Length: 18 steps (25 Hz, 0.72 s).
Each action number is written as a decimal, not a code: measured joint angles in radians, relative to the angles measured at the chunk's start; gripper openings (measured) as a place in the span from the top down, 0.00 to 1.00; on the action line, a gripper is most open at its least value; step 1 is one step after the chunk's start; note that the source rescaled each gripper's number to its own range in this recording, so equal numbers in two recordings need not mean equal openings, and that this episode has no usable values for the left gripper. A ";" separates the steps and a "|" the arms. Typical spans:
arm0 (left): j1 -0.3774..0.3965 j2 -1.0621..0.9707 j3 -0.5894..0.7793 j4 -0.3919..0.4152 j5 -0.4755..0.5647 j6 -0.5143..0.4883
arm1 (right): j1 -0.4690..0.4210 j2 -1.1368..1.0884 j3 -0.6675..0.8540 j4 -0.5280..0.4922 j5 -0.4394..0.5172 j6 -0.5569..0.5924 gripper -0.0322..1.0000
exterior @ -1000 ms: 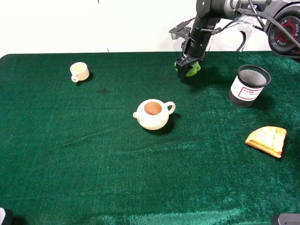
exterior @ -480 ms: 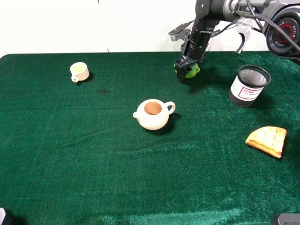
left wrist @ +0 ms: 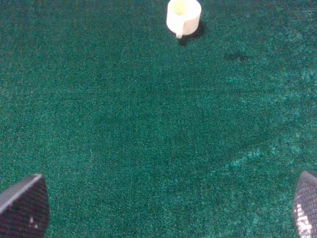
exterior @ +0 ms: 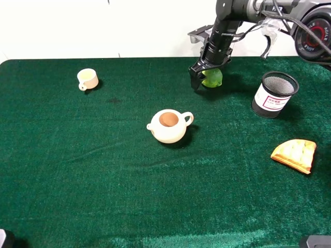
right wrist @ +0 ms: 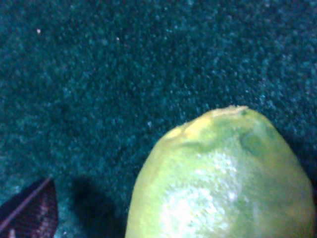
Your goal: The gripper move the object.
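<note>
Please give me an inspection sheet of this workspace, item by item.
Surface: green cloth, one small dark spot.
Job's things: green lime, seemingly resting on the cloth near the far edge.
Clutter: cream teapot, cream cup, mesh pot, orange wedge.
Grippers: right gripper open around the lime, one finger clear of it; left gripper open over bare cloth.
Cables: black cables looped along the right arm, off the cloth.
Surroundings: white wall behind.

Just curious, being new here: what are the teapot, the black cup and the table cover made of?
Teapot: likely glazed ceramic, cream with a smooth soft sheen. Black cup: looks like metal mesh, a fine grid shows on its wall. Table cover: green velvety cloth, with nap and creases.
</note>
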 joint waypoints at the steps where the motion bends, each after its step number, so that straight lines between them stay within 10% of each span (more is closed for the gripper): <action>1: 0.000 0.000 0.000 0.000 0.000 0.000 | 0.000 -0.005 0.000 -0.002 0.008 0.007 0.03; 18: 0.000 0.000 0.000 0.000 0.000 0.000 | 0.091 -0.407 0.082 -0.041 0.127 0.154 0.00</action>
